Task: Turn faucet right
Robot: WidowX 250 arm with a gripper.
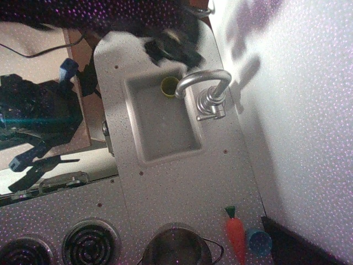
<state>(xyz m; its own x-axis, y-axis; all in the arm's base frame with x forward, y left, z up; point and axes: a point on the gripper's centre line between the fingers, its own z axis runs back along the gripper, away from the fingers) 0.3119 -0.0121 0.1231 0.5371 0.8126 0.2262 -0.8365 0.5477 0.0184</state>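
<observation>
Bring your blurred black claw (175, 48) (too smeared to tell whether it is spread or pinched) down beside the shiny silver arched faucet (207, 88) at the grey sink basin's (165, 144) rim, then push the spout sideways steadily.

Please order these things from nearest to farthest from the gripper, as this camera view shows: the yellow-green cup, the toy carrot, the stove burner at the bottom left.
Gripper, blurred, at the top edge of the sink.
1. Yellow-green cup: in the sink's top corner, just below the gripper.
2. Toy carrot: bottom right on the counter.
3. Stove burner: bottom left, slightly farther in the image.
</observation>
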